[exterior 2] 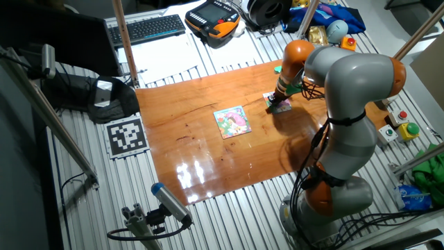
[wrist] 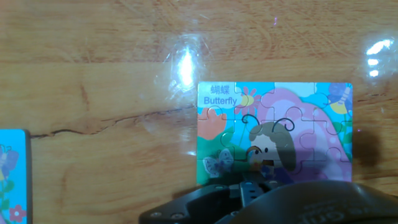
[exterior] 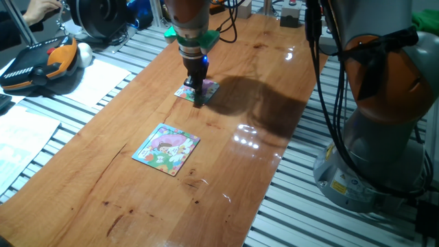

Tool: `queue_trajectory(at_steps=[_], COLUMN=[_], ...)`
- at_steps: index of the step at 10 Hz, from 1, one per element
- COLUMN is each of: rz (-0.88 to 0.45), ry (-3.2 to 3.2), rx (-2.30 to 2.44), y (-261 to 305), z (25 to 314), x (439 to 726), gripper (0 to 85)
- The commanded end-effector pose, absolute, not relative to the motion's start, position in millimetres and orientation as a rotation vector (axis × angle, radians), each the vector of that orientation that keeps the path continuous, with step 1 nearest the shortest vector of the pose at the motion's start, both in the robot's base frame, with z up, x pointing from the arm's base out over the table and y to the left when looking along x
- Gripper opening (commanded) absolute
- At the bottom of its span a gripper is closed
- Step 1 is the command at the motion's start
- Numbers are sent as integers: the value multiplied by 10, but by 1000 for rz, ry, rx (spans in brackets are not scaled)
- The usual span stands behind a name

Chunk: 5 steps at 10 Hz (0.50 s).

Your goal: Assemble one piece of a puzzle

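Observation:
The small square puzzle (exterior: 196, 90) with a pink, green and white cartoon and the word "Butterfly" lies on the wooden table; it fills the right half of the hand view (wrist: 273, 124). My gripper (exterior: 199, 100) stands upright over its near edge, with the tips down at the puzzle's surface. The fingers look pressed together as one narrow dark bar. In the hand view the gripper (wrist: 252, 188) is a dark mass covering the puzzle's lower edge. A small pale butterfly shape (wrist: 217, 163) shows beside it. I cannot make out the loose piece as a separate thing.
The larger blue-bordered puzzle (exterior: 167, 149) lies nearer the table's front; its edge shows at the left of the hand view (wrist: 12, 177). The arm's base (exterior: 381, 116) stands to the right of the table. A teach pendant (exterior: 38, 62) and papers lie beyond the left edge.

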State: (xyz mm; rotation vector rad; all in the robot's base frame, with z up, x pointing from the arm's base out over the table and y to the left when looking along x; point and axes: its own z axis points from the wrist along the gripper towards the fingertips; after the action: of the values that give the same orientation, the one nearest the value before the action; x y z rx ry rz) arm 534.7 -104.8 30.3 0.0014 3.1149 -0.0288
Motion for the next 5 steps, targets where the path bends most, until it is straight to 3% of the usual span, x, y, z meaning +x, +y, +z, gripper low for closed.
queue_trajectory(at_steps=[1,5], rz=[-31,-7], ry=[3116,3117], rx=[-1,-30], y=[-1049,-1040], z=[303,259], x=[5346,5364], gripper=[0,0])
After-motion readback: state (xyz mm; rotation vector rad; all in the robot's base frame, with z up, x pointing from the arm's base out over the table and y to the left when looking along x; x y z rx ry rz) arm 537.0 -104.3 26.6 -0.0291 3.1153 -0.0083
